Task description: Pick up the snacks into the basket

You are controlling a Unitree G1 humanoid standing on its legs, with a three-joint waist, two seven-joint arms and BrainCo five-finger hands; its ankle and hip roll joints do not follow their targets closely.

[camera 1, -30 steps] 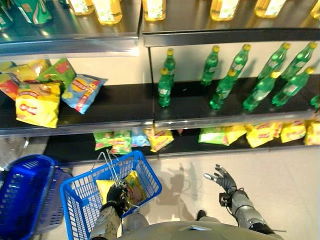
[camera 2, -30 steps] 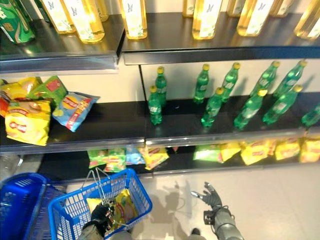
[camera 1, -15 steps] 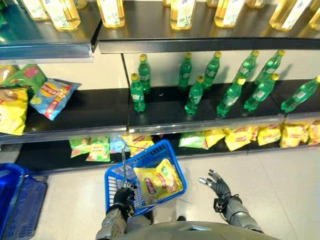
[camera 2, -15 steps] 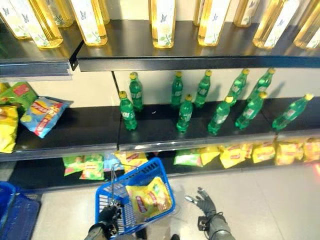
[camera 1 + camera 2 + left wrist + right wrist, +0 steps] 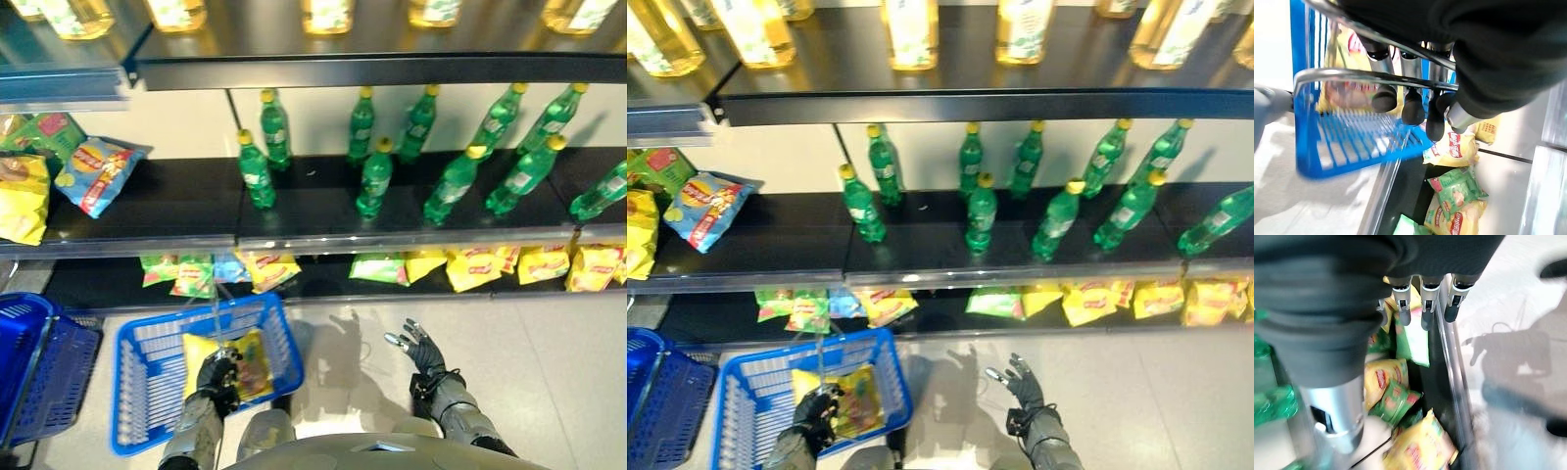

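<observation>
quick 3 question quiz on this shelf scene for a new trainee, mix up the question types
1. True or false: the left hand is curled round the wire handle of the blue basket.
2. Multiple choice: what lies in that basket? A) a green bottle B) a yellow snack bag C) nothing
3. Fill in: the right hand is ____ and holds nothing.

Key
1. True; the left wrist view shows the fingers hooked over the handle.
2. B
3. Open; its fingers are spread over the floor, below the lowest shelf of snack bags.
</observation>
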